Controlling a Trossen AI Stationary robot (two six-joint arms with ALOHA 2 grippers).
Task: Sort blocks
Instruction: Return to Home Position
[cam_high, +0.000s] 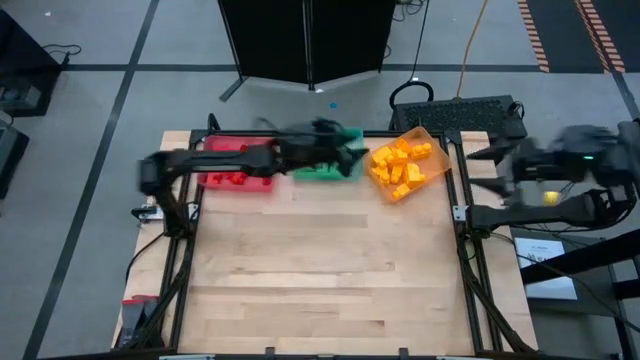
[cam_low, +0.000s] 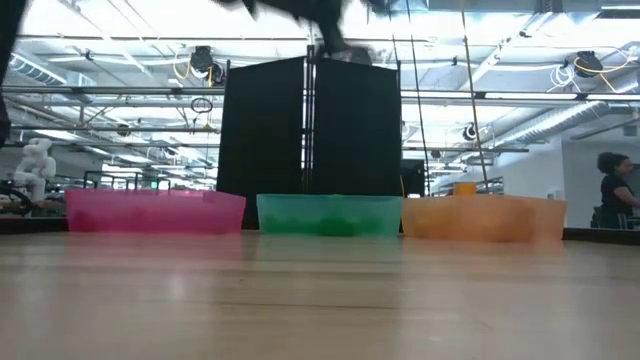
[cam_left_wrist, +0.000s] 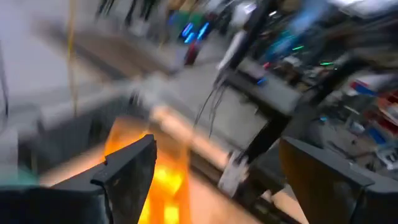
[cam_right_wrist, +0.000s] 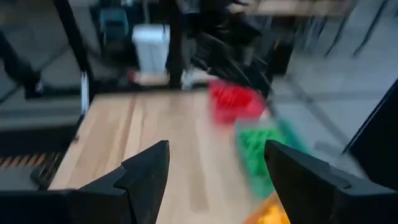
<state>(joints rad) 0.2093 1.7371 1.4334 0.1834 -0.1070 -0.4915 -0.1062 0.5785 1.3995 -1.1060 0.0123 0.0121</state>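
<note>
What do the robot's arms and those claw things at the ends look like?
Both the left arm and the right arm are slim, jointed and almost black. The left gripper and the right gripper each end in two broad, dark, wedge-shaped fingers with angular edges. No markings can be made out on them.

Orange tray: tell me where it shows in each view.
High view: orange tray, rightmost of the three trays.
Low view: rightmost again.
Left wrist view: blurred orange patch, probably it.
Right wrist view: only a corner, beside the teal tray.
Shared landmark: the teal tray next to it.
</note>
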